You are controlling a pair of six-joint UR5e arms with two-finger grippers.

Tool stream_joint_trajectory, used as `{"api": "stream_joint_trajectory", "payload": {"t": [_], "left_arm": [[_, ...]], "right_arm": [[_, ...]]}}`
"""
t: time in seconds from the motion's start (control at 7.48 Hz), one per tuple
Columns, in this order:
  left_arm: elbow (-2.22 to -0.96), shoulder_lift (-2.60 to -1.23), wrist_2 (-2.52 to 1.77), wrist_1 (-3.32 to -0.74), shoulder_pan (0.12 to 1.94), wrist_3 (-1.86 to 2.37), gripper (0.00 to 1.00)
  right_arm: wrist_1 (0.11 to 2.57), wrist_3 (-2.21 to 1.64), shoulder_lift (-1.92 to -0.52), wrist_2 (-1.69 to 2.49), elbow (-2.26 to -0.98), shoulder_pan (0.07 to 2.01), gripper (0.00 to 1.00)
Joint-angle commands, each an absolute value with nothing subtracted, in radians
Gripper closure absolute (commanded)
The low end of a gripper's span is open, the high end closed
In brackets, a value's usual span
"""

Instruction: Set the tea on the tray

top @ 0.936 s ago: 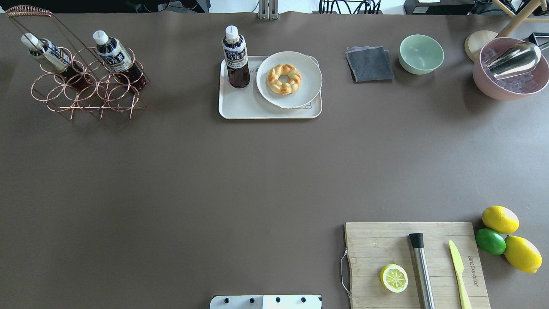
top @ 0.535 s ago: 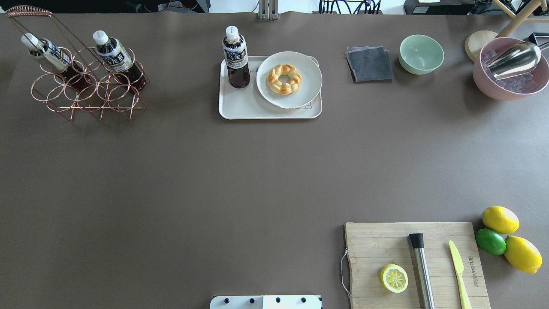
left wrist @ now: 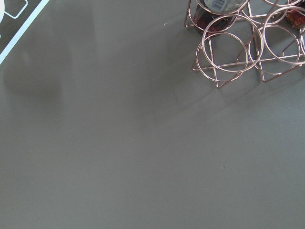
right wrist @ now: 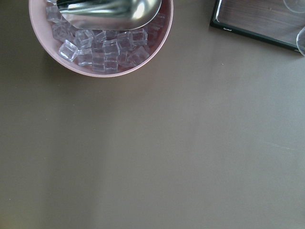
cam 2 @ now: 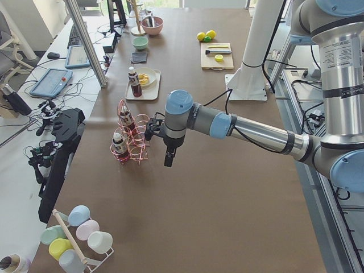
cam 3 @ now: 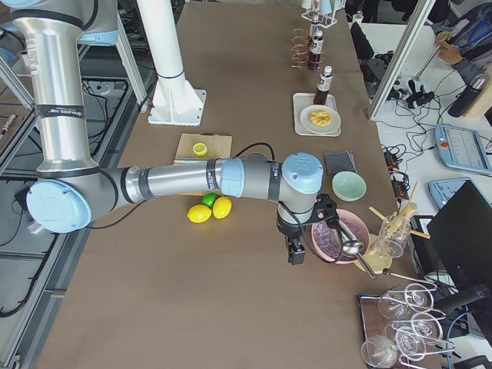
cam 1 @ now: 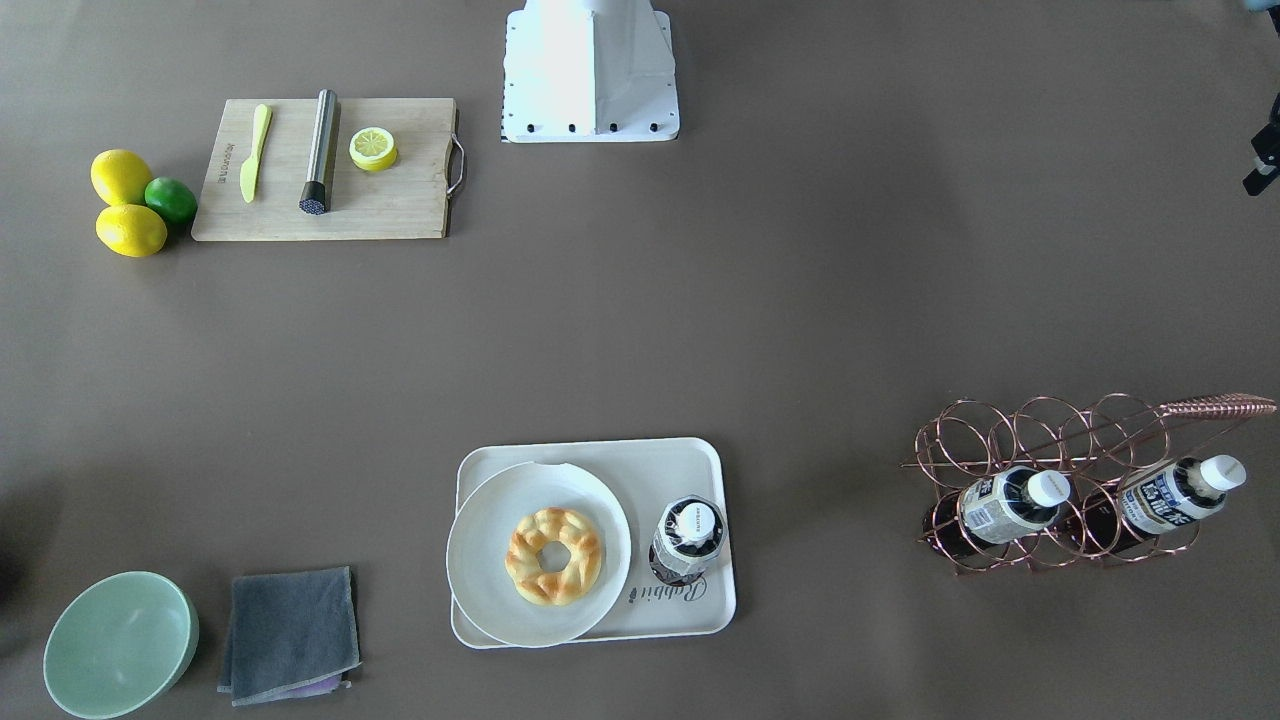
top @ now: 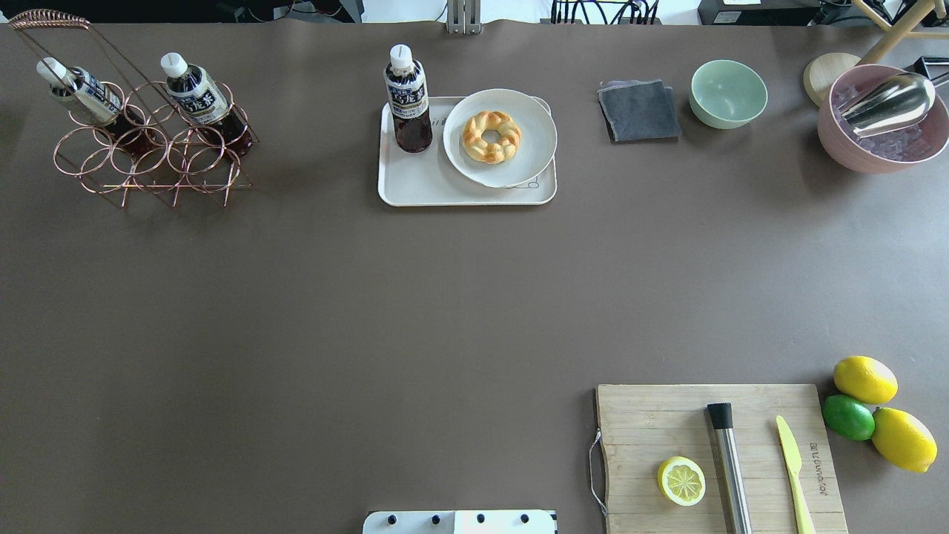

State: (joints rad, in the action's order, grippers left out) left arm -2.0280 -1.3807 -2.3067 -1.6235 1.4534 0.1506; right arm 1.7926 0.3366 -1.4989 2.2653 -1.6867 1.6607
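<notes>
One tea bottle point(top: 408, 100) stands upright on the cream tray point(top: 430, 189), to the left of the plate; it also shows in the front-facing view point(cam 1: 688, 540) on the tray point(cam 1: 690, 622). Two more tea bottles point(top: 81, 93) point(top: 196, 93) lie tilted in a copper wire rack point(top: 148, 159). My left gripper point(cam 2: 169, 158) hangs over the bare table beside the rack, holding nothing that I can see; I cannot tell if it is open or shut. My right gripper point(cam 3: 294, 251) hangs near the pink ice bowl point(cam 3: 332, 240); I cannot tell its state either.
A round plate with a ring pastry point(top: 491, 136) sits on the tray. A grey cloth point(top: 639, 111), a green bowl point(top: 728, 93) and the ice bowl with a scoop point(top: 882, 119) stand at the far right. A cutting board point(top: 719, 452) and citrus fruit point(top: 864, 378) lie at the near right.
</notes>
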Motion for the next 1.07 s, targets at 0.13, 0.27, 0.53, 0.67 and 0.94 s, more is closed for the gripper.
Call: {"api": "stream_joint_trajectory", "payload": {"t": [0.13,0.27,0.53,0.67,0.94], "left_arm": [[-2.023,-1.387,-2.307,-1.634,1.450,0.150,0.03],[-2.031,-1.391,-2.306,-1.635,1.456,0.150,0.03],[-2.029,-1.399,-2.313,-1.635,1.508,0.141,0.03],[-2.020,-1.394,-2.315,-1.634,1.537,0.044,0.03],[-2.008,-1.382,-2.309,-1.620,1.574,-0.038,0.03]], "right_arm": [[1.792,0.337,-1.511,2.279,-1.690,1.661,0.01],[1.792,0.336,-1.511,2.279,-1.695,1.663,0.01],[1.792,0.331,-1.500,2.278,-1.706,1.661,0.01],[1.792,0.325,-1.499,2.278,-1.712,1.661,0.01],[1.790,0.325,-1.494,2.276,-1.712,1.658,0.01]]}}
